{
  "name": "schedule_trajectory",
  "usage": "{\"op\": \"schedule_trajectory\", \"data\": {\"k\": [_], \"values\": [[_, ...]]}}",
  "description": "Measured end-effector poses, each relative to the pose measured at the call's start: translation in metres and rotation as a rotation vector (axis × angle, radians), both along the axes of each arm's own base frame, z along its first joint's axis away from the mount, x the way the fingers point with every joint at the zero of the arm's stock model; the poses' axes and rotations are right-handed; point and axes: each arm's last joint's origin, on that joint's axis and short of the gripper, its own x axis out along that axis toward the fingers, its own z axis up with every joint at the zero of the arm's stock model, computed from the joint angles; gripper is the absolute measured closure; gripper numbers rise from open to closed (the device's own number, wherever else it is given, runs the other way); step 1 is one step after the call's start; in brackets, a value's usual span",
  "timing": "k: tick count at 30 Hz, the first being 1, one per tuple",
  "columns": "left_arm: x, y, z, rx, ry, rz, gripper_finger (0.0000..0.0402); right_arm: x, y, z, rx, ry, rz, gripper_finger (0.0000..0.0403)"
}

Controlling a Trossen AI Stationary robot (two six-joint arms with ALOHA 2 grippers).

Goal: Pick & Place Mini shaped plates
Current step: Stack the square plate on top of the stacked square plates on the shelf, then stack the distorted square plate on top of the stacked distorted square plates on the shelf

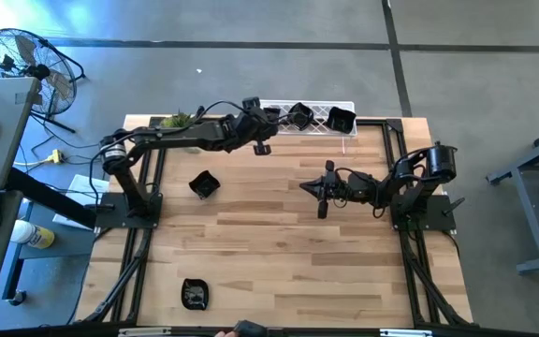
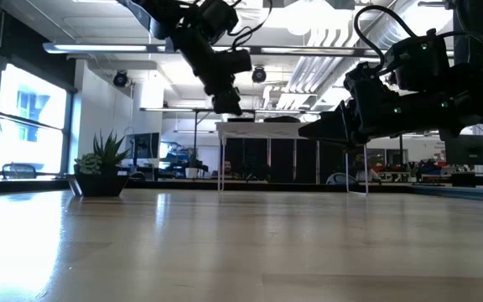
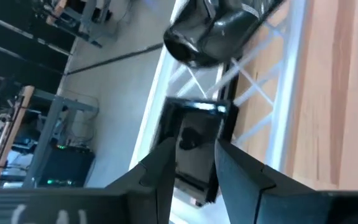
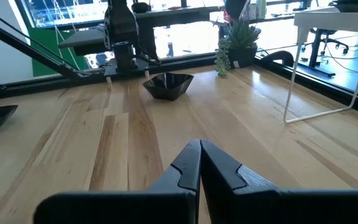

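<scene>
The left arm reaches out over the far edge of the worktop [image 1: 279, 243], and its fingers [image 3: 157, 168] hang above the white wire rack [image 1: 318, 109] that runs along that edge. They stand apart, a gap showing between the two dark tips, and a square black plate [image 3: 194, 146] sits in the rack directly between and just beyond them, not gripped as far as I can see. From above, this left gripper [image 1: 262, 126] sits at the rack's left end. Further along the rack there is a second plate [image 1: 299, 115] and then a third [image 1: 342, 120], both glossy black; the left wrist view shows the rounded one [image 3: 213, 28] lying a little way past the square one on the lattice. Two more plates lie out on the open wood: a wavy-edged one [image 1: 204, 183] near the base of the left arm, well away from either set of fingers, and another [image 1: 194, 294] down by the near edge. The right gripper [image 1: 309, 187] hovers over the middle of the worktop, its fingers [image 4: 185, 165] pressed together with nothing between them. The right wrist view looks across the boards towards the wavy-edged plate [image 4: 168, 85], which is well apart from those closed tips. A small green plant [image 1: 178, 122] stands at the far left corner, well to the left of the rack's end.
</scene>
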Motion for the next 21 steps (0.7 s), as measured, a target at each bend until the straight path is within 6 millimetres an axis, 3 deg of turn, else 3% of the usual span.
{"op": "schedule_trajectory", "data": {"k": [8,12,17,21], "values": [[-0.003,0.003,-0.003,-0.050,0.015,-0.031,0.0293,0.000,0.000,0.000,0.000,0.000,0.000,0.0399],[-0.004,0.003,-0.004,-0.057,0.030,-0.023,0.0325,0.000,0.000,0.000,0.000,0.000,0.000,0.0397],[-0.024,-0.010,0.028,-0.142,-0.009,-0.138,0.0392,0.000,0.000,0.000,-0.001,0.000,0.000,0.0401],[-0.043,-0.028,0.032,-0.313,0.041,-0.182,0.0390,0.000,0.000,-0.001,-0.006,0.010,0.000,0.0397]]}}
